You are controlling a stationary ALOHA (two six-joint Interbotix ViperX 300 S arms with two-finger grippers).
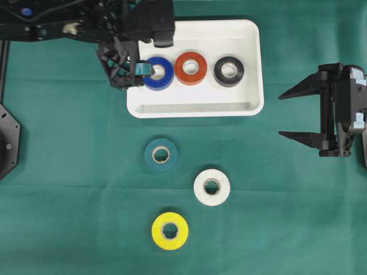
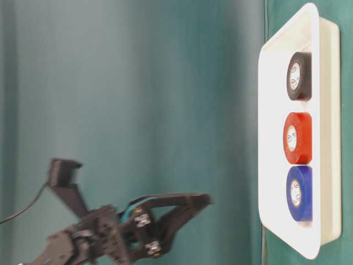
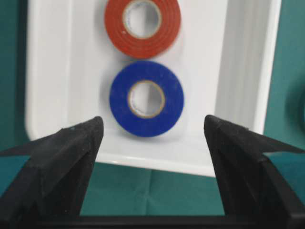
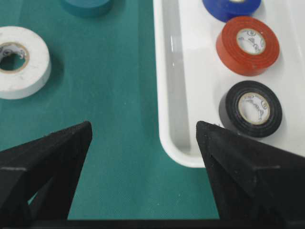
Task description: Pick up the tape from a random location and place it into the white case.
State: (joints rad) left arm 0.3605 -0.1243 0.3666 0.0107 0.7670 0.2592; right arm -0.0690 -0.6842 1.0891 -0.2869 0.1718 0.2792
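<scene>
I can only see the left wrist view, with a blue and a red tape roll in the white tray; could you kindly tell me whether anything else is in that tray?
Observer: Yes, a black tape roll lies beside the red tape roll, in the shallow white plastic tray.
Operator: Thank you. Are any rolls outside it?
Observer: Three on the green cloth: a teal tape roll, a white tape roll and a yellow tape roll.
Operator: And the right gripper?
Observer: The right gripper is open and empty, to the right of the tray.
</scene>
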